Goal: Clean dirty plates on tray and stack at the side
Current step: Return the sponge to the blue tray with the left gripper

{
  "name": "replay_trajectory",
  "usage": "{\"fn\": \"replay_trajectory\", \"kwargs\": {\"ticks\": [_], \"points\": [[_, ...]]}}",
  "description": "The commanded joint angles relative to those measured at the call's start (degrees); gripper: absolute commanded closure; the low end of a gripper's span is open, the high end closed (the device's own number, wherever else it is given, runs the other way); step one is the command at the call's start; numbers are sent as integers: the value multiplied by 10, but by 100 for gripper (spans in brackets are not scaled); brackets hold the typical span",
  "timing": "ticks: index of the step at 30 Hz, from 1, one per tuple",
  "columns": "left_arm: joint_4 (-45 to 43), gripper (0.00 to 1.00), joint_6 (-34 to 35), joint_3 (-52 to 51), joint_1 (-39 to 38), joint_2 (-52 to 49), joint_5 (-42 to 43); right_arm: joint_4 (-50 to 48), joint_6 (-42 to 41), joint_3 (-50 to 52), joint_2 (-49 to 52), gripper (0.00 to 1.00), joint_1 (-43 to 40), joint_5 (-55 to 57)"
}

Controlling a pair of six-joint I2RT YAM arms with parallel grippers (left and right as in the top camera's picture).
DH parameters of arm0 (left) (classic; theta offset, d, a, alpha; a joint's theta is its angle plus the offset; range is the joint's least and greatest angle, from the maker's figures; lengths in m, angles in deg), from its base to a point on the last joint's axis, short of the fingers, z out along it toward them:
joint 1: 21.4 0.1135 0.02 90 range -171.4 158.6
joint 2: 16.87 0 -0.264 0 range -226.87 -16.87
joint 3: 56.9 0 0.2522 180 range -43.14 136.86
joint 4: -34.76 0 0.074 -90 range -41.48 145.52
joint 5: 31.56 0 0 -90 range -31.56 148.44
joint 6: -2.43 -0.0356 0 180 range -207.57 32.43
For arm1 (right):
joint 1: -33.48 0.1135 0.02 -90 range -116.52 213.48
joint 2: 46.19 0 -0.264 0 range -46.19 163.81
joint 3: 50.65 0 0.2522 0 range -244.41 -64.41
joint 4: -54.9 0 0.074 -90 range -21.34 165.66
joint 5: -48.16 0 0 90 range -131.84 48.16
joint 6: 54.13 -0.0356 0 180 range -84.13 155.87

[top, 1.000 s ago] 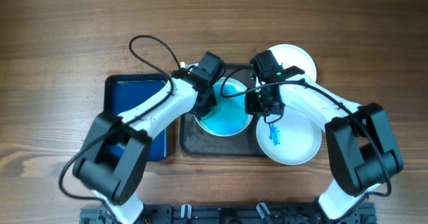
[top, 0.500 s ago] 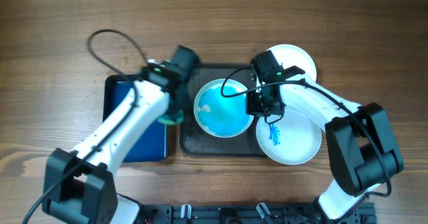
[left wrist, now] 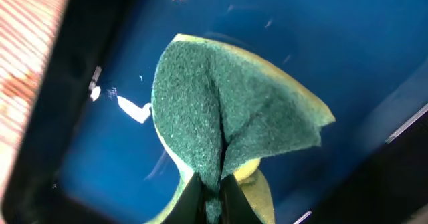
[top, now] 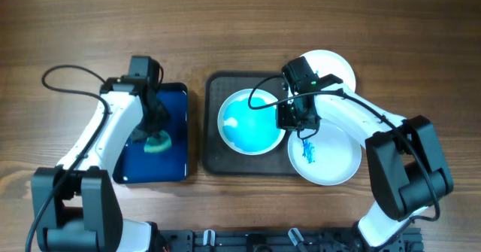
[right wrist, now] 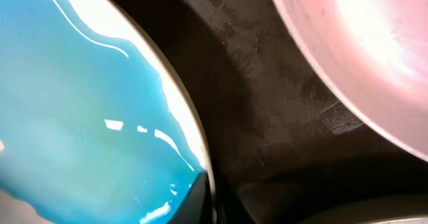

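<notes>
A white plate flooded with blue liquid lies on the dark tray. My right gripper is shut on that plate's right rim; in the right wrist view the rim runs between its jaws. A second plate, with a blue smear, overhangs the tray's right front. A third plate lies at the back right. My left gripper is shut on a folded green sponge over the blue tray.
The blue tray lies left of the dark tray, a narrow strip of wooden table between them. A black cable loops over the table left of my left arm. In the right wrist view the third plate shows past bare tray floor.
My left arm has swung left, carrying the sponge off the blue plate to above the blue tray. The right arm and the plates have not moved.
</notes>
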Motion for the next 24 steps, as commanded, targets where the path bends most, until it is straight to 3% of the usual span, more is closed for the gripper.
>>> {"fn": "replay_trajectory", "kwargs": {"ticks": [1,3,5,6,17,24], "points": [[-29,81,-9,-43,2,7,26,0,23,7,10,96,-3,30],[-33,55,-9,-52,2,7,26,1,26,6,10,96,-3,30],[-33,9,-9,-52,2,7,26,2,27,3,10,95,-3,29],[-33,0,-9,-52,2,7,26,3,29,0,10,95,-3,23],[44,0,-20,4,1,115,24,31,57,-61,-27,95,-2,6],[80,0,-20,4,0,122,24,33,57,-61,-27,95,-2,6]]}}
